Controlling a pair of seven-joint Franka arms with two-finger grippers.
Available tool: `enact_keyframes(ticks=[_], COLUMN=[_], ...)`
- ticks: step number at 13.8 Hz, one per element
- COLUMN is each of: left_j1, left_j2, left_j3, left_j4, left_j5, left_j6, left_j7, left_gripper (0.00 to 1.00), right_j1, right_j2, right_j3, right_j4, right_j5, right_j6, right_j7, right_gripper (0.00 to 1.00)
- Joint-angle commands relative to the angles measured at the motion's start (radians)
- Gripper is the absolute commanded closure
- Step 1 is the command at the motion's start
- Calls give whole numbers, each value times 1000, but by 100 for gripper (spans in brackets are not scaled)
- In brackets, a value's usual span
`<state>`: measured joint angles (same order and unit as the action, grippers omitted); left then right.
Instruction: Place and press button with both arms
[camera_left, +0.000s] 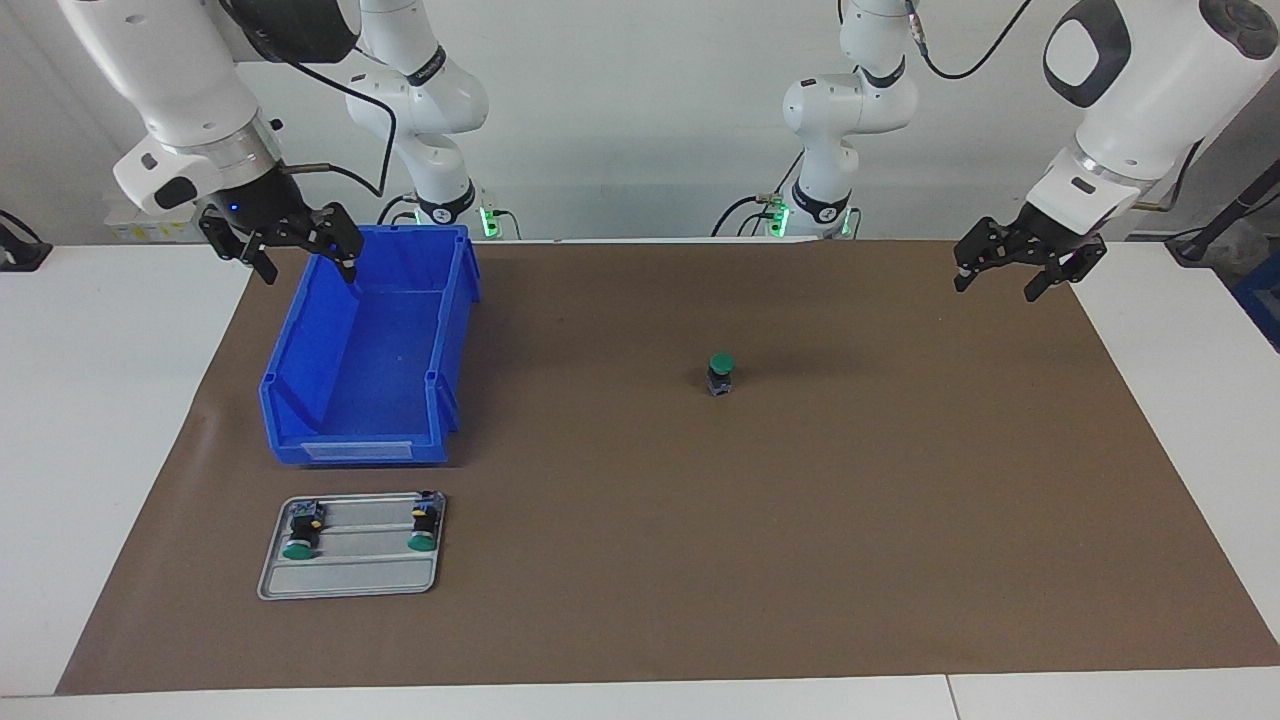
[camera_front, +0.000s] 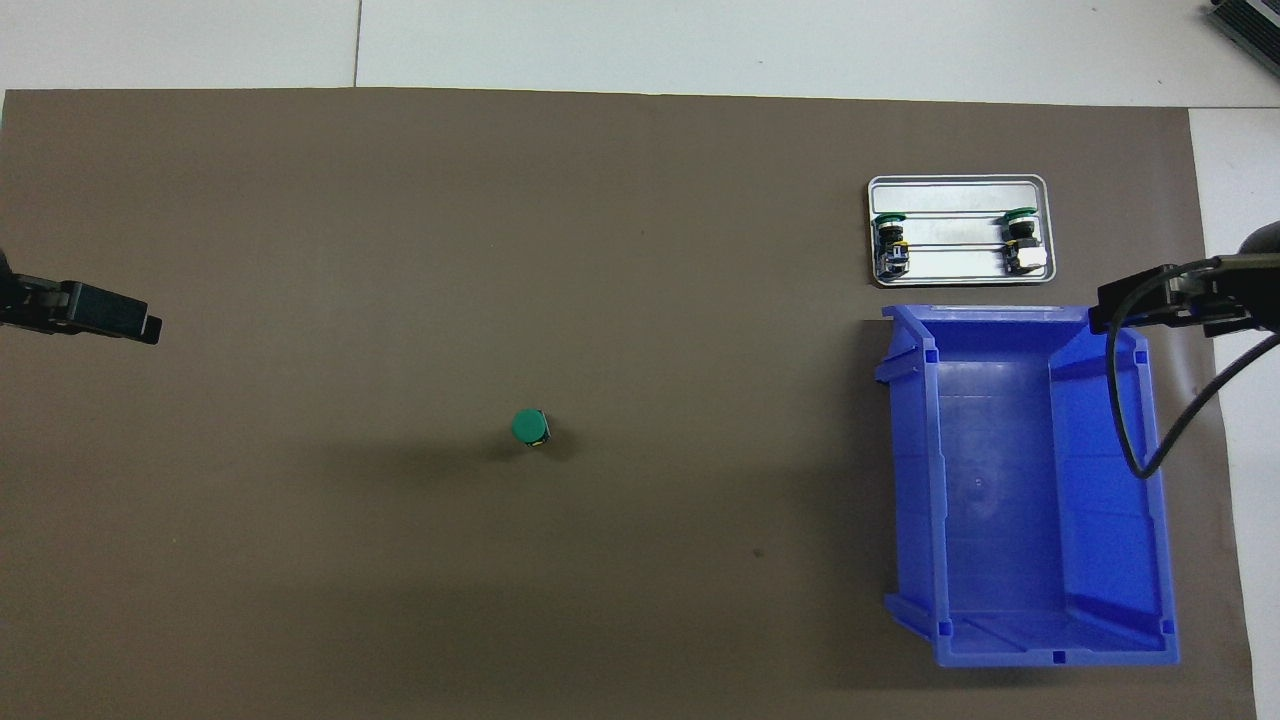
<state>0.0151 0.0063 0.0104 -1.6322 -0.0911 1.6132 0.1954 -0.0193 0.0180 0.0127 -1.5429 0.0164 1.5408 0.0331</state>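
Note:
One button (camera_left: 721, 372) stands upright, green cap up, on the brown mat near the middle of the table; it also shows in the overhead view (camera_front: 528, 427). My left gripper (camera_left: 998, 284) is open and empty, raised over the mat's edge at the left arm's end, well apart from the button. Only one of its fingers (camera_front: 112, 313) shows in the overhead view. My right gripper (camera_left: 308, 268) is open and empty, held over the corner of the blue bin (camera_left: 440, 330) farthest from the robots.
The empty blue bin (camera_front: 1105, 480) stands at the right arm's end of the table. A small metal tray (camera_left: 345, 585), farther from the robots than the bin, holds two more green-capped buttons (camera_left: 299, 533) (camera_left: 423, 525) lying on their sides.

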Motion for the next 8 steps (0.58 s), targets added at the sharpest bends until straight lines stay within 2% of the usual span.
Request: enact_keyframes(ticks=[1, 3, 4, 5, 8], left_j1=[-7, -73, -119, -151, -283], left_j2=[-35, -37, -37, -37, -51], left_j3=[-7, -20, -20, -20, -20], left_j4=[-51, -61, -69, -84, -225], left_j5=[20, 66, 70, 73, 73], left_j6=[10, 17, 20, 33, 202], left_j7=[-63, -247, -296, -324, -471], left_gripper=[15, 54, 80, 100, 100], right_j1=[-10, -10, -10, -10, -10], right_j2=[-26, -26, -26, -26, -26], right_j3=[7, 7, 7, 7, 7], right_j4=[-28, -28, -28, -28, -28], right_j5=[14, 14, 14, 14, 14], right_j6=[7, 7, 7, 8, 7], right_j7=[-24, -24, -24, -24, -24], right_gripper=[0, 0, 0, 0, 0])
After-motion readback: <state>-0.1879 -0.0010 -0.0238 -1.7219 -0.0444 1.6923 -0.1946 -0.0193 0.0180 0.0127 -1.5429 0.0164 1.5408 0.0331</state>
